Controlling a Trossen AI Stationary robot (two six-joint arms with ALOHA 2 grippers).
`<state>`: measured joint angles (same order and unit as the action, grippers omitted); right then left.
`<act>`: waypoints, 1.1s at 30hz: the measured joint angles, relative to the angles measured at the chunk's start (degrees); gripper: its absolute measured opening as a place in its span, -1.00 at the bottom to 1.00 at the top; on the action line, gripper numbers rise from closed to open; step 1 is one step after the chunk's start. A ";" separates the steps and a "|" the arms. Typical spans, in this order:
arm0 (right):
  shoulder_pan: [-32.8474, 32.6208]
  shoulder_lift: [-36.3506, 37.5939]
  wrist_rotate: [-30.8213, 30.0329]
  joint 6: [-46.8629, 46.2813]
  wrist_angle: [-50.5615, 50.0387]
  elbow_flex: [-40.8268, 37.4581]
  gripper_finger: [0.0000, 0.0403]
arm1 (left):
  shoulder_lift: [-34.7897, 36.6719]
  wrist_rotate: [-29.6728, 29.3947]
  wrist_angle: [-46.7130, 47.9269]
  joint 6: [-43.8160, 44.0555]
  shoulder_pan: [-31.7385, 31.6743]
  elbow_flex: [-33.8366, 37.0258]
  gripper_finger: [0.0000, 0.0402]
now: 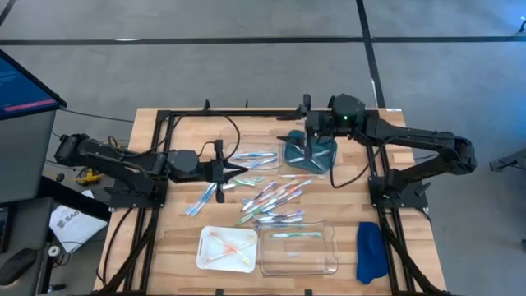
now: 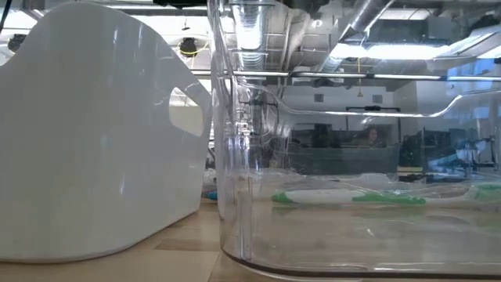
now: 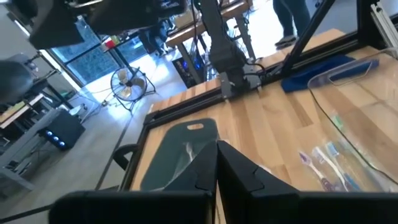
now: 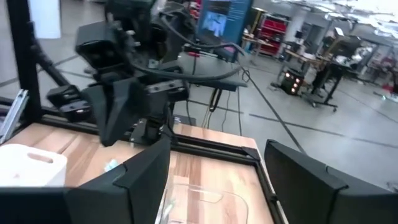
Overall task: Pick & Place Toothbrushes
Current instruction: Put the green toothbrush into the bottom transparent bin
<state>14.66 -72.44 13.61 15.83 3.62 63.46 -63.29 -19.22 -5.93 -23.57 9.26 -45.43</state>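
Note:
Several toothbrushes (image 1: 271, 197) in blue, white, pink and green lie scattered flat on the wooden table's middle. More lie near the far side (image 1: 253, 156) and at the left (image 1: 200, 200). My left gripper (image 1: 238, 170) hovers shut above the table, left of the pile, with nothing showing between its fingers (image 3: 216, 163). My right gripper (image 1: 302, 123) is raised over the far side, above a dark teal tray (image 1: 311, 153), its fingers partly open (image 4: 217, 180) and empty. Orange-pink toothbrushes lie in a white tray (image 1: 228, 248); a green-and-white one (image 2: 352, 197) lies in a clear tray (image 1: 298, 248).
A folded blue cloth (image 1: 371, 252) lies at the near right, beside the clear tray. The black frame rails (image 1: 164, 164) run along the table's left, right and far sides. Bare wood shows between the pile and the white tray.

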 joint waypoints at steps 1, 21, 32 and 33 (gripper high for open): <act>-0.58 0.00 0.00 0.57 0.00 0.00 0.27 | 0.00 0.00 -0.01 0.00 0.02 0.00 -0.98; -3.74 0.00 -0.02 1.23 -0.38 0.00 0.27 | -0.60 0.02 -0.69 0.00 -0.02 0.00 -0.99; -3.76 0.00 0.00 1.27 -0.75 0.00 0.27 | -1.38 0.02 -0.54 -0.15 -0.39 0.00 -0.99; -3.76 0.00 0.00 1.25 -0.76 0.00 0.27 | -1.38 0.02 -0.63 -0.15 -0.39 0.00 -0.99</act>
<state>10.90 -72.44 13.61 17.08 2.86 63.46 -64.66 -19.21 -6.55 -23.73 8.86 -45.43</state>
